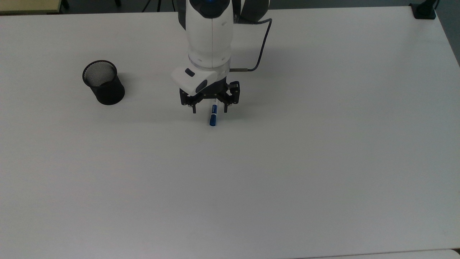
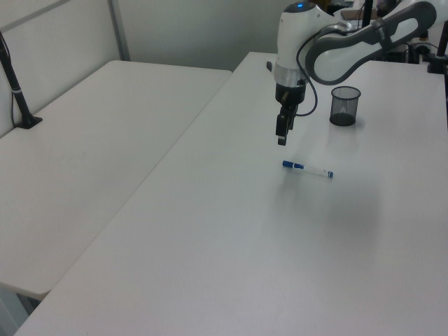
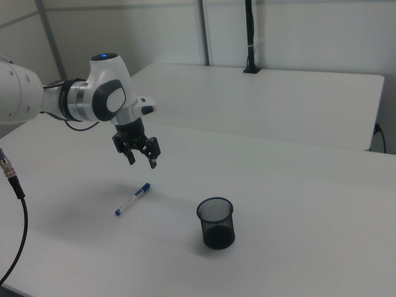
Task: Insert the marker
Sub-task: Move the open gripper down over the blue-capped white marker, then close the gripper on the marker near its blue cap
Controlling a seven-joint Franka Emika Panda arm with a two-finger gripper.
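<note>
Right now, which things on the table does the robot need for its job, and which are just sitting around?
For the job:
- the marker, lying flat on the table
- the black mesh cup, standing upright and apart from the marker
- the tool, open above the marker

Just there:
- the black post on the far table

One slim white marker with a blue cap (image 1: 213,117) lies out here. One black mesh cup (image 1: 103,83) stands, and two white tables (image 2: 210,231).
</note>
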